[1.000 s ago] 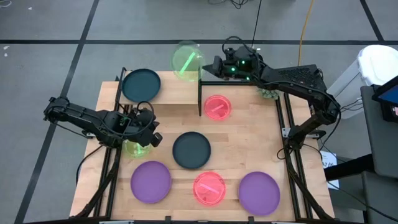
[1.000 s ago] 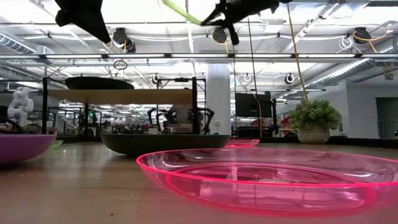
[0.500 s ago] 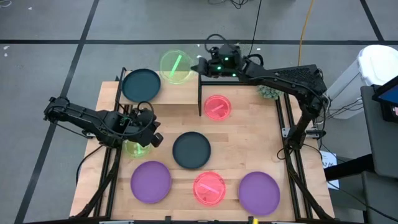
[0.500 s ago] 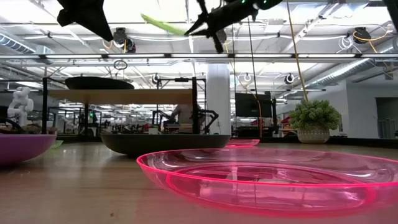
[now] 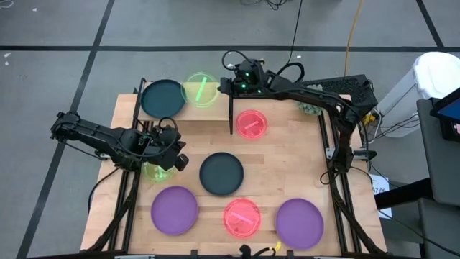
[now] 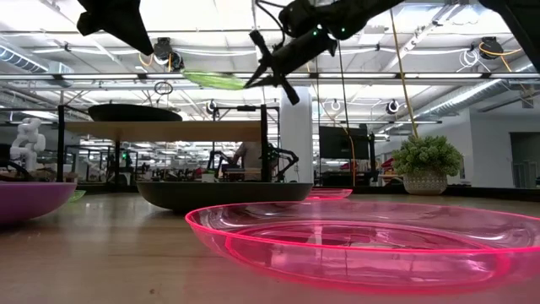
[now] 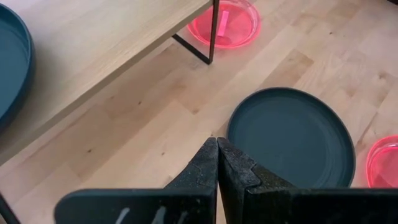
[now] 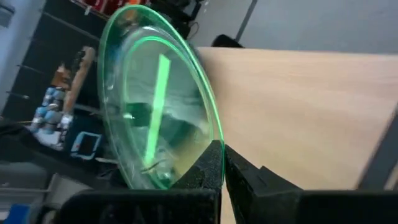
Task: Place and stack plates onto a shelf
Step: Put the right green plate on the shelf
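Observation:
My right gripper is shut on a translucent green plate and holds it in the air over the right half of the shelf, a light-wood board with black end panels. A dark teal plate lies flat on the shelf's left half. My left gripper hangs shut and empty over the table's left side, above a second green plate. On the table lie a dark plate, two pink plates and two purple plates. My right gripper pinches the green plate's rim between its two fingers, on the plate's side toward the table's right. The fingers come from the right, slanting a little downward. The plate hangs clear above the shelf, close to level.
The shelf's black right end panel stands just below my right gripper. A small potted plant sits at the table's far right. Bare wood lies between the shelf and the dark plate in the middle.
My right gripper has gone toward the table's left and down toward the shelf with the green plate, still shut on its rim. The plate has tipped from tilted to nearly level and now hangs over the shelf board.

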`<state>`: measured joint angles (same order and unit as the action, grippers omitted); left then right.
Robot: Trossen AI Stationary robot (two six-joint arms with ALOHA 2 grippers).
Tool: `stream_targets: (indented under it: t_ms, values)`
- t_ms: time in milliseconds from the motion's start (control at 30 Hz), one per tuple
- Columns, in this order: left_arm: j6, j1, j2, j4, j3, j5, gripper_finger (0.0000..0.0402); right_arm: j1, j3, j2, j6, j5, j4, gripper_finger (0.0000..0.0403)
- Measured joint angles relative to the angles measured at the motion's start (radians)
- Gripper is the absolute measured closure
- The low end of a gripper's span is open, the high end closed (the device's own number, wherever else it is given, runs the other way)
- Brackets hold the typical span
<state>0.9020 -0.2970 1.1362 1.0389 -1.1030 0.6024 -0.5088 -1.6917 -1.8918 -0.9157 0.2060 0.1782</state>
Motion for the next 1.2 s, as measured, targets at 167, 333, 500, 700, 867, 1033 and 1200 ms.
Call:
stream_targets:
  t_ms: [167,333,500,700,867,1033,1200]
  values:
    - [0.001,0.000,0.000,0.002,0.000,0.000,0.0398,-0.008,0.000,-0.018,0.026,-0.013,0.035,0.0403]
    - [0.002,0.000,0.000,0.004,0.000,0.000,0.0398,-0.009,0.000,-0.018,0.075,-0.047,0.089,0.0403]
    - [-0.010,0.000,0.000,0.004,0.000,0.000,0.0398,-0.015,0.000,-0.020,0.094,-0.056,0.106,0.0403]
    - [-0.015,0.000,0.000,0.005,0.000,0.001,0.0398,-0.019,0.001,-0.026,0.110,-0.080,0.125,0.0403]
    - [-0.010,0.000,0.000,0.005,0.000,0.001,0.0398,-0.021,0.001,-0.026,0.124,-0.101,0.143,0.0403]
    - [-0.010,0.000,0.000,0.005,0.000,0.001,0.0398,-0.020,0.001,-0.026,0.135,-0.107,0.142,0.0403]
    - [-0.009,0.000,0.000,0.005,0.000,0.001,0.0398,-0.017,0.001,-0.026,0.135,-0.107,0.142,0.0403]
